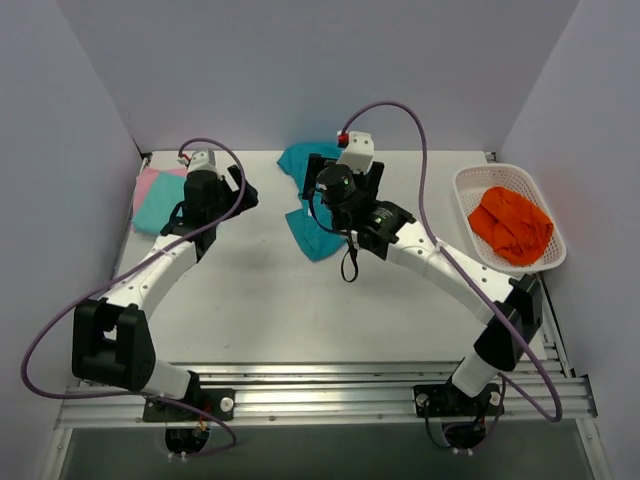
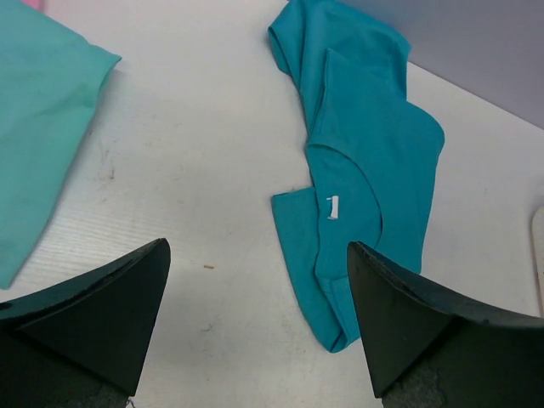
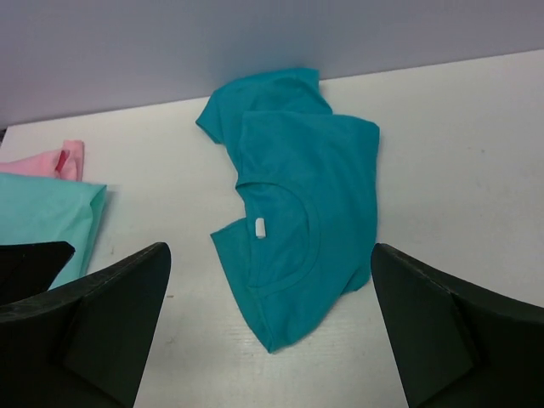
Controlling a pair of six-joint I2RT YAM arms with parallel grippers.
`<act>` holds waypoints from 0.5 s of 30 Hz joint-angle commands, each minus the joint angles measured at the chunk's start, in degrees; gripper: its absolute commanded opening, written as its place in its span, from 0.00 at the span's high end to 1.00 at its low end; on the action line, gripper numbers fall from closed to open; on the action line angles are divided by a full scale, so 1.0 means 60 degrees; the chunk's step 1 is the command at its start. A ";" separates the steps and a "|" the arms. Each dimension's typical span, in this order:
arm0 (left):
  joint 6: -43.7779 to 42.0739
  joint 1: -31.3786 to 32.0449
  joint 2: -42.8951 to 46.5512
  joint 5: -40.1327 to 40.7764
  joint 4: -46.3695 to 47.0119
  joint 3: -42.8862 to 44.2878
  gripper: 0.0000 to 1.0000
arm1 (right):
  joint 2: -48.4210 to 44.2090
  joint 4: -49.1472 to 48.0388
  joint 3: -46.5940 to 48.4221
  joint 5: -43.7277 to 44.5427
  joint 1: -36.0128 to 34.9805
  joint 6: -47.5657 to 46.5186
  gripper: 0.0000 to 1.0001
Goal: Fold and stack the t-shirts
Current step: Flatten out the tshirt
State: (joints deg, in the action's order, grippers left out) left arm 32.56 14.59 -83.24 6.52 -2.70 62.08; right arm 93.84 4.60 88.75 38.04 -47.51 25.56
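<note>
Table [image 1: 250,300] bears a teal t-shirt [image 3: 306,195] near, perhaps at, its back edge; left gripper [image 2: 257,255] and right gripper [image 3: 269,255] gape.

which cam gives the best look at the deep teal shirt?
Right wrist: the deep teal shirt lies nearly whole in frame, collar and white tag showing. Left wrist shows most of it, near edge cut by a finger. Top external: the right arm hides its middle.

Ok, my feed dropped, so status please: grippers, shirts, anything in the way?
Left gripper open, empty; right gripper open, empty. Teal t-shirt unfolded, far centre; aqua-mint t-shirt folded on pink t-shirt, far left. Nothing blocking; basket off right.
</note>
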 commanded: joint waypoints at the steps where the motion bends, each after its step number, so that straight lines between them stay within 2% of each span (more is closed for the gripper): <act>1: 0.0301 -0.0044 -0.0349 -0.0501 0.1197 0.0345 0.06 | -0.0683 -0.0838 -0.0566 0.0749 -0.0007 -0.0568 0.00; 6: 0.0345 -0.0146 -0.0905 -0.0648 0.1329 0.0478 0.06 | -0.0320 -0.1324 -0.0701 -0.0026 0.0153 -0.0686 0.00; 10: 0.0404 -0.0205 -0.1476 -0.0692 0.1534 0.0449 0.06 | 0.0544 -0.0521 -0.0100 -0.0012 0.0344 -0.0291 0.00; 15: 0.1412 -0.0176 -0.2880 -0.0544 0.1722 0.0142 0.06 | 0.0488 -0.0649 -0.0655 0.0017 0.0549 -0.0013 0.00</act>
State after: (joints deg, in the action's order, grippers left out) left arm 36.93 13.76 -96.09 3.81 3.88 62.61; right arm 98.65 0.80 85.54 37.21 -45.10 24.14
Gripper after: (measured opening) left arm 0.940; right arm 0.999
